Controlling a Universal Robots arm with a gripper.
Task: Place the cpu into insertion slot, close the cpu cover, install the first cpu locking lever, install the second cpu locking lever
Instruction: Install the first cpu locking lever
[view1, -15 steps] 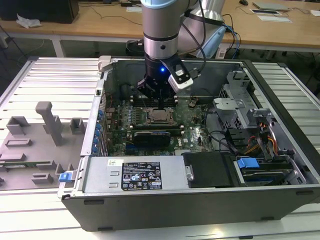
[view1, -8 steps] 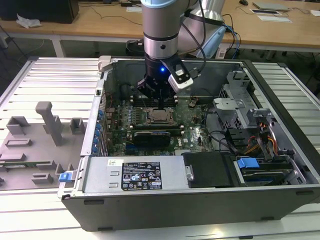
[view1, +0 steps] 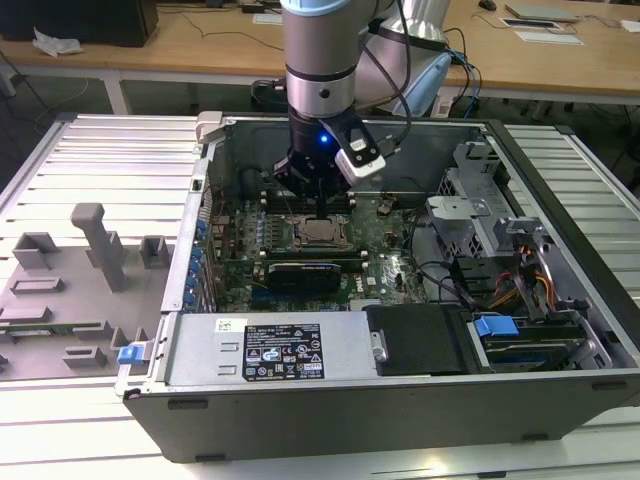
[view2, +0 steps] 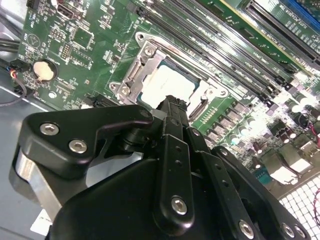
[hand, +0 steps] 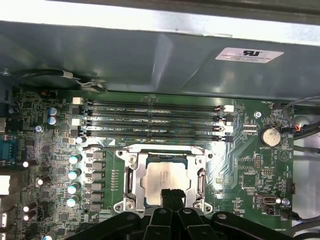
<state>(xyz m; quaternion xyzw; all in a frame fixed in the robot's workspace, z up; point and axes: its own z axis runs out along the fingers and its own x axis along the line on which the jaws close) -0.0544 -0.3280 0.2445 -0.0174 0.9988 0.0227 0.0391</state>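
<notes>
The cpu (hand: 167, 177) lies flat in the insertion slot (hand: 200, 180) on the green motherboard, its dull silver top facing up; it also shows in the exterior view (view1: 320, 233) and the second wrist view (view2: 162, 85). The cpu cover (hand: 131, 159), a silver frame plate, lies down around the chip with the chip showing through its window. My gripper (hand: 172, 196) hangs just above the chip, fingers pressed together and holding nothing. In the second wrist view the fingertips (view2: 172, 104) hide the chip's near edge. How the locking levers sit is not clear.
Long memory slots (hand: 150, 117) run beside the socket toward the case wall. A black expansion card (view1: 310, 272) lies on the other side of the socket. The power supply box (view1: 270, 350), a drive cage (view1: 470, 215) and cables (view1: 530, 280) crowd the open case. Grey fixtures (view1: 90, 250) stand outside.
</notes>
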